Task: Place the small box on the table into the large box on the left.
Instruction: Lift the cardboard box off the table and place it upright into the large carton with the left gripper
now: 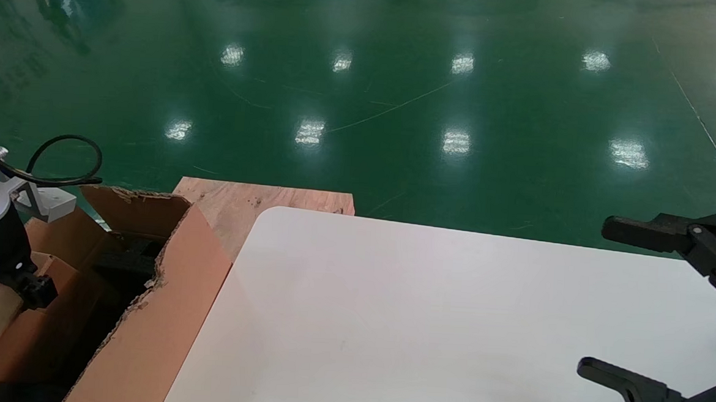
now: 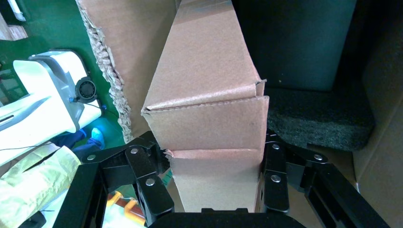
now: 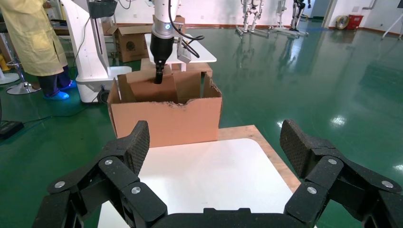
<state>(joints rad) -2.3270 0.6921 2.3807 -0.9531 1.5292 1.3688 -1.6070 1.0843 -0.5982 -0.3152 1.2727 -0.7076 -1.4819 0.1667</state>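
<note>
Lowering into the large box [image 1: 162, 313] is judged the step in hand; release is called for next. Left pincer [image 2: 214, 178]: closed on the small box [image 2: 209, 118], which is held between its fingers, over dark foam [image 2: 316, 118] inside. Right pincer [image 1: 628, 307]: spread wide, empty, parked over the counter [image 1: 419, 320].

White surface [image 1: 425, 327] with rounded corners fills the head view, smooth and bare-topped. Beneath its far-left corner a wooden board [image 1: 242, 198] juts out. All of it sits over a glossy green floor [image 1: 364, 91], ceiling lights mirrored in it. The large box [image 1: 162, 313] stands against the surface's left edge.
</note>
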